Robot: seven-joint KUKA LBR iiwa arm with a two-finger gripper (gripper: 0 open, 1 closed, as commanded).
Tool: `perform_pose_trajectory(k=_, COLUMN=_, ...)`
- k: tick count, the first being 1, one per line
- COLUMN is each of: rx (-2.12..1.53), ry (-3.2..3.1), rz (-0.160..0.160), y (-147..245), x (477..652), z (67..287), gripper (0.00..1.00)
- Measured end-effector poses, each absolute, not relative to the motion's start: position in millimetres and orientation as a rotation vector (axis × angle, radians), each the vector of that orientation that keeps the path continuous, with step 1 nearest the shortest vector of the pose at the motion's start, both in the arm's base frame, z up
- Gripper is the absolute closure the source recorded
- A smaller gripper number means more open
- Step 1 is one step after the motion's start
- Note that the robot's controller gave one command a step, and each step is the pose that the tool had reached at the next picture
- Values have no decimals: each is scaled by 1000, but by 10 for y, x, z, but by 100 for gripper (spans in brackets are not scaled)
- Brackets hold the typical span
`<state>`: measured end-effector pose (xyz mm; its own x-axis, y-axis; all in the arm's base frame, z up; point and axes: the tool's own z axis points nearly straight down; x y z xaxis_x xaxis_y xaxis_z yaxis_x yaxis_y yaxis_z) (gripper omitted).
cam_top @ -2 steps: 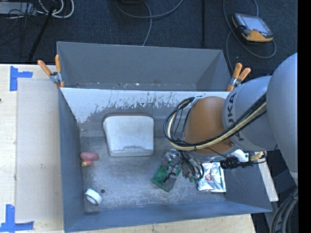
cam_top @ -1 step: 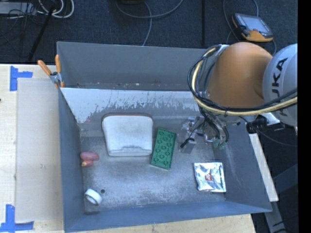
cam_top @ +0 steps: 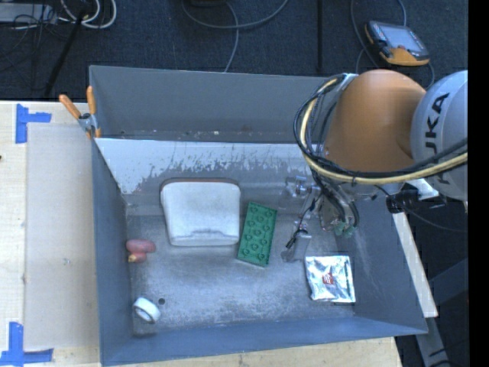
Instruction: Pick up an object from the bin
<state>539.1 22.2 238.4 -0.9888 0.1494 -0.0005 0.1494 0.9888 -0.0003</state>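
Observation:
My gripper (cam_top: 296, 239) hangs below the arm's orange cover, right of the bin's middle and low over the floor. Just to its left a green studded building plate (cam_top: 256, 235) lies flat, slightly tilted. A silver foil packet (cam_top: 331, 278) with a red mark lies to its lower right. The gripper sits in the gap between these two, and nothing shows in its grasp.
A white square tub (cam_top: 200, 212) lies left of the green plate. A small pink piece (cam_top: 140, 248) rests near the left wall, and a white ring-shaped cap (cam_top: 147, 309) sits in the front left corner. The arm and its cables cover the bin's right back part.

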Motion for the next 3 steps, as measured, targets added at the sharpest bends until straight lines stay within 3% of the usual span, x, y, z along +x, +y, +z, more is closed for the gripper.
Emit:
perform_pose_trajectory(k=1, rx=210, ry=3143, rz=-1, y=392, x=5439, z=1345, gripper=0)
perform_pose_trajectory(k=2, rx=438, ry=3112, rz=0, y=144, x=5829, z=673, gripper=0)
perform_pose_trajectory(k=3, rx=432, ry=3112, rz=-1, y=149, x=5835, z=713, gripper=100)
